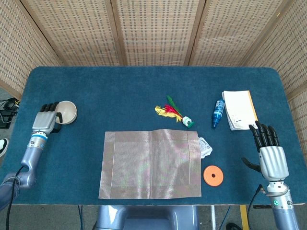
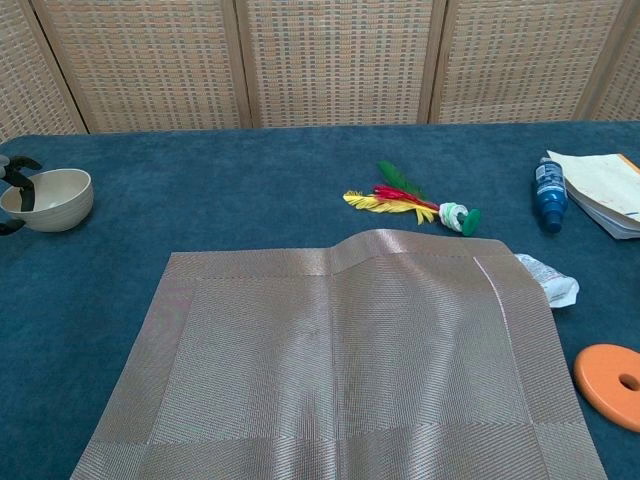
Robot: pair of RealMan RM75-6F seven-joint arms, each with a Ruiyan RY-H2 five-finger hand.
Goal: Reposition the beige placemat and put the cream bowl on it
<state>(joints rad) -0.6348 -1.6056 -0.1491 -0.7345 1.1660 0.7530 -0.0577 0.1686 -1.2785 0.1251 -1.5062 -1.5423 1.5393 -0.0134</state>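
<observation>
The beige placemat [image 1: 149, 164] lies flat at the front middle of the blue table, with a small ridge along its back edge [image 2: 370, 240]. The cream bowl [image 1: 68, 111] stands upright at the far left, well apart from the mat. My left hand [image 1: 45, 120] grips the bowl's left rim. In the chest view, dark fingers [image 2: 22, 180] hook over the rim into the bowl [image 2: 55, 200], and the thumb sits outside below. My right hand [image 1: 270, 154] hovers open at the front right, fingers spread, holding nothing.
A feathered shuttlecock [image 1: 173, 111] lies behind the mat. A crumpled wrapper [image 1: 205, 147] touches the mat's right back corner, and an orange disc [image 1: 213, 175] lies just right of the mat. A blue bottle [image 1: 218, 113] and a notepad [image 1: 239, 109] sit at the right.
</observation>
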